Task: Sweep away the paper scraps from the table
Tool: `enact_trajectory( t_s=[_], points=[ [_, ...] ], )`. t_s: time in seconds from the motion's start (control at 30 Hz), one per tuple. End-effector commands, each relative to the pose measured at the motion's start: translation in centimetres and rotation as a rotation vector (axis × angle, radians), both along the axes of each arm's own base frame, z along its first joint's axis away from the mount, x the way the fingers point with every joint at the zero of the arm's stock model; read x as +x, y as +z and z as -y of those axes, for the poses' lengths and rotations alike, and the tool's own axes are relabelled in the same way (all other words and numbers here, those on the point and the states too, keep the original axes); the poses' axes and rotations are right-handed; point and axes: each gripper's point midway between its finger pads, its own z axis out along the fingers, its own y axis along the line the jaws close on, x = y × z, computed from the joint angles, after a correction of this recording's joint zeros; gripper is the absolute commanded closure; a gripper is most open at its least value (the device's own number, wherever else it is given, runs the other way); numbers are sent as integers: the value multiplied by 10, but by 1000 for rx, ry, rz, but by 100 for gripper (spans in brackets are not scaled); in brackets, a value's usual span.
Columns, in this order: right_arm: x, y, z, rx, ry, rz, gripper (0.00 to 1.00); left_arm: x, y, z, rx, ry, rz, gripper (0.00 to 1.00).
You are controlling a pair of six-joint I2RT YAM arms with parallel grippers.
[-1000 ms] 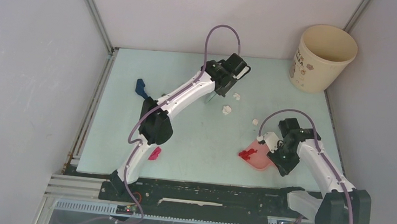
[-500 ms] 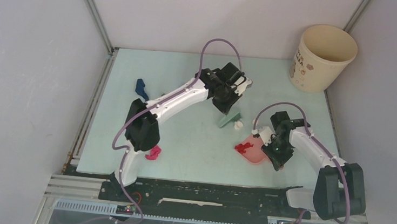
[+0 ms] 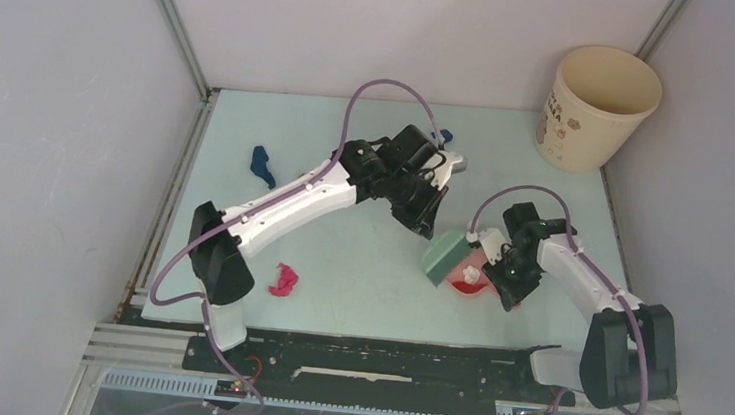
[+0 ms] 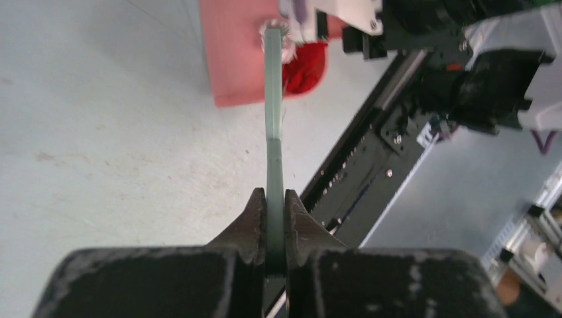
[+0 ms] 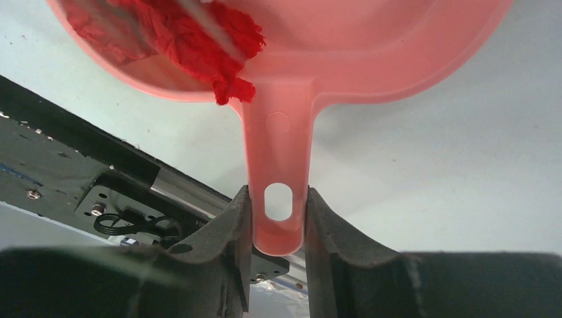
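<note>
L end effector [image 4: 274, 199] pinches brush [image 4: 274, 99], R end effector [image 5: 278, 212] pinches dustpan [image 5: 371, 59], front-right of bench [image 3: 358, 267]; red scrap [image 5: 192, 33] in pan; magenta scrap [image 3: 285, 280], blue scrap [image 3: 263, 164] nr left edge. Keep bristles low, pan flat.

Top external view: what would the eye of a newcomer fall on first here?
Right of the table's middle the arms meet: the left end effector, shut on a green brush, holds its head at the pink dustpan, gripped by its handle in the right end effector. A red scrap lies in the pan; a magenta scrap and a dark blue scrap lie at the left. A cream bucket stands at the far right corner.
</note>
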Motion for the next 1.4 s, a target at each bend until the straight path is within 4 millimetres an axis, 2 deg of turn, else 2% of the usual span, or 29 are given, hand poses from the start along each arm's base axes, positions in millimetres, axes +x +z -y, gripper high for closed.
enact_trajectory(
  t_s=[0.0, 0.2, 0.3, 0.47, 0.6, 0.83, 1.0, 1.23, 1.37],
  points=[
    [2, 18, 4, 53, -33, 75, 100, 47, 51, 2, -68, 168, 203, 100],
    [-9, 32, 30, 52, -72, 125, 100, 87, 72, 3, 5, 220, 361, 100],
    [-18, 37, 51, 19, -109, 124, 100, 114, 70, 4, 85, 241, 443, 100],
    [-35, 40, 77, -38, -132, 87, 100, 149, 48, 18, 169, 224, 540, 100],
    [-49, 37, 83, -58, -140, 23, 100, 163, 29, 31, 177, 204, 565, 100],
    [-47, 17, 84, -67, -159, -28, 100, 154, -10, 60, 123, 124, 465, 100],
    [-34, 7, 80, -79, -152, -36, 100, 134, -33, 85, 41, 50, 343, 100],
    [-14, -3, 71, -66, -178, -49, 100, 106, -43, 103, 11, -11, 300, 100],
    [-3, -7, 71, -57, -194, -26, 100, 84, -25, 108, -51, -27, 244, 100]
  ],
)
